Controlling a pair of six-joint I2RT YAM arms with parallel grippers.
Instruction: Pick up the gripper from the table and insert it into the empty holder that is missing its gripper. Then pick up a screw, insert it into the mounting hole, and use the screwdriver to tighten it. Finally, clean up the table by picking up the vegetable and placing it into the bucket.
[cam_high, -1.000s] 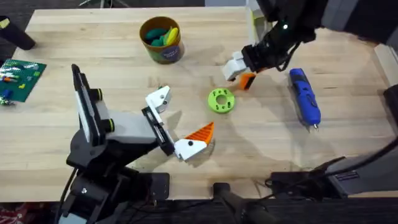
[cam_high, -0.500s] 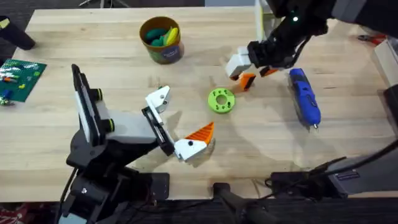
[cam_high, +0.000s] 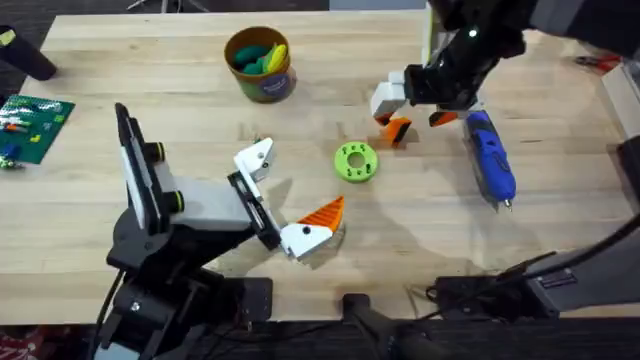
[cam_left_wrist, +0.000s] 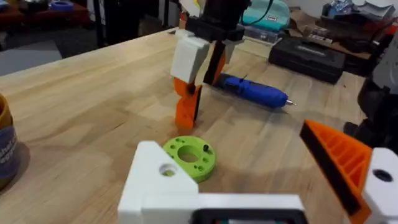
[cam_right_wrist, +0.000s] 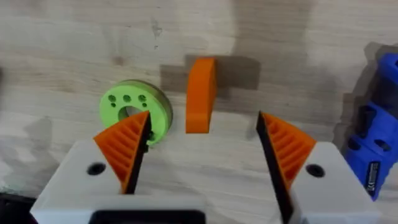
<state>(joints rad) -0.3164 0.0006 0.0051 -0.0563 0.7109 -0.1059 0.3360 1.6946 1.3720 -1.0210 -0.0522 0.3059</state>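
While the table (cam_high: 150, 80) spreads as a broad light wooden top under everything, we see the left arm reaching in from about seven o'clock, its left gripper (cam_high: 285, 200) held in the air near the table's middle. One side of it is the holder (cam_high: 255, 160), a bare white angular mount, and the other side carries an orange ribbed finger (cam_high: 325, 213); the two stand well apart, so this claw is wide and holds nothing. From about one o'clock the right arm comes down, and we find the right gripper (cam_right_wrist: 202, 152) hovering with its orange ribbed pads (cam_right_wrist: 127, 146) spread wide, empty.

At about three o'clock lies the screwdriver (cam_high: 490, 157), blue, flat on the wood with its metal bit toward the near edge. At about eleven o'clock stands a round bucket (cam_high: 259, 64) with green and yellow pieces inside. Near the middle sits a green disc (cam_high: 355, 162) with small holes. Just beyond it, toward one o'clock, we see the gripper (cam_right_wrist: 200, 94) on the table, its orange part below the right arm's spread pads and touching neither.
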